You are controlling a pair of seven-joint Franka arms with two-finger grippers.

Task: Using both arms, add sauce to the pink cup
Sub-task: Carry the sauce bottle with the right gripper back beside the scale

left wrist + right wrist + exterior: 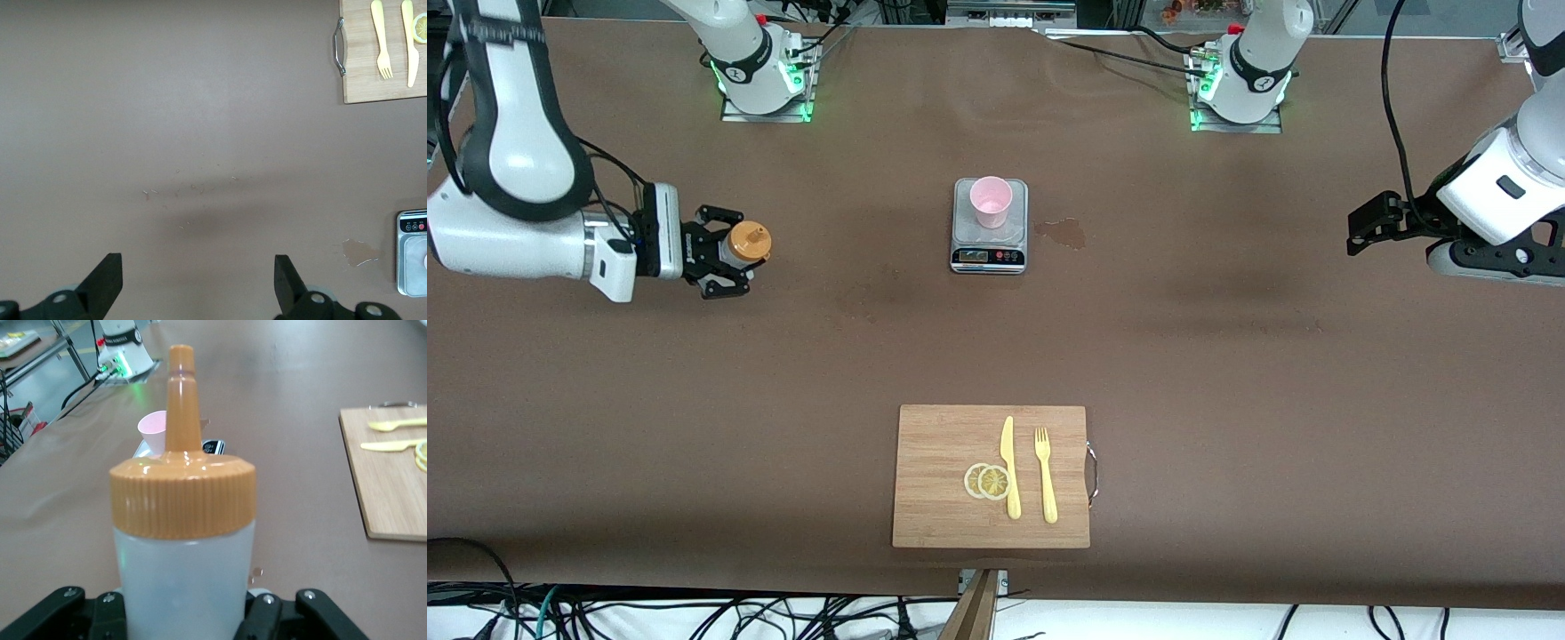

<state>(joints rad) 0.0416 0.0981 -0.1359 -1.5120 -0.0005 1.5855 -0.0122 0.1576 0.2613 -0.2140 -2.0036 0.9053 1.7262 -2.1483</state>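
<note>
R gripper (734,256) clamped on the sauce bottle (747,243), nozzle up, over bare table. Pink cup (991,201) sits on the scale (989,258), well off toward the middle. I carry level, tip only above the rim. L gripper (1371,224) open, waiting.

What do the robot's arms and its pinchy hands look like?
Both arms are glossy white with black joint bands and trailing black cables. Their bases glow green. The right gripper and left gripper are black, each with two short, chunky fingers.

Pink cup (991,201), orange-capped frosted sauce (747,242), brown table (1227,356).
</note>
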